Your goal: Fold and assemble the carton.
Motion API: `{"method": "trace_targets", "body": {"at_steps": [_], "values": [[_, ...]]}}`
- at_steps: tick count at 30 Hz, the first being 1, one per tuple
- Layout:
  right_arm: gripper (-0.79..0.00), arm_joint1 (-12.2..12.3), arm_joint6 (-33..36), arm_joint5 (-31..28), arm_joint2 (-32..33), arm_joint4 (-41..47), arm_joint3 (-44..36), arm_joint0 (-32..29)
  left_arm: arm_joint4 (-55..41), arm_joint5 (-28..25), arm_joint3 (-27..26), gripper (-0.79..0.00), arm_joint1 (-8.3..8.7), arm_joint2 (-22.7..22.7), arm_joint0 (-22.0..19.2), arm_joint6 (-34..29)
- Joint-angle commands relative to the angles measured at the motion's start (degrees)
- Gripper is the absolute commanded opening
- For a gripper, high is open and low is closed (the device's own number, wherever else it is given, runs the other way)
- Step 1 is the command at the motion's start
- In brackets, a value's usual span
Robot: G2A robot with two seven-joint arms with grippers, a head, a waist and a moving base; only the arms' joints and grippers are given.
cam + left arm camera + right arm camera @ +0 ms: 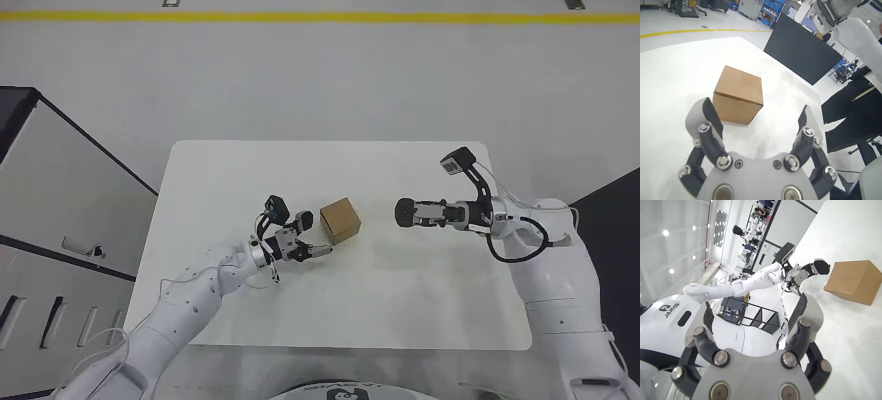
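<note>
A small brown carton [340, 218] stands closed as a cube near the middle of the white table [430, 300]. In the left wrist view the carton [738, 95] sits just beyond my left gripper [757, 111], which is open and holds nothing. That left gripper [312, 243] lies close to the carton's left side in the top view. My right gripper [404, 212] hovers a short way to the carton's right, open and empty. In the right wrist view the carton [852, 281] is beyond my right gripper [755, 306], with the left gripper [810, 277] behind it.
A dark panel [610, 205] stands off the table's right edge and a dark frame with grey panels [50, 200] off its left edge. A yellow floor line [320, 16] runs beyond the far edge. Bare tabletop surrounds the carton.
</note>
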Motion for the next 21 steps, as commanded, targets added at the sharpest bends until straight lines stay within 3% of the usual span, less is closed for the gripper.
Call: {"method": "trace_targets", "body": {"at_steps": [1, 3, 7, 12, 21], "values": [[0.0, 0.0, 0.0, 0.0, 0.0, 0.0, 0.0, 0.0, 0.0, 0.0, 0.0, 0.0, 0.0, 0.0, 0.0, 0.0], [0.0, 0.0, 0.0, 0.0, 0.0, 0.0, 0.0, 0.0, 1.2, 2.1, -0.7, 0.0, 0.01, -0.3, 0.0, 0.6], [0.0, 0.0, 0.0, 0.0, 0.0, 0.0, 0.0, 0.0, 12.2, 7.6, -4.0, 0.0, 0.35, -0.5, 1.1, 6.0], [0.0, 0.0, 0.0, 0.0, 0.0, 0.0, 0.0, 0.0, 19.6, 14.2, -3.7, 0.0, 0.14, 0.2, 1.2, 8.2], [0.0, 0.0, 0.0, 0.0, 0.0, 0.0, 0.0, 0.0, 19.5, 16.5, -2.2, 0.0, -0.65, 0.8, 0.4, 9.9]]}}
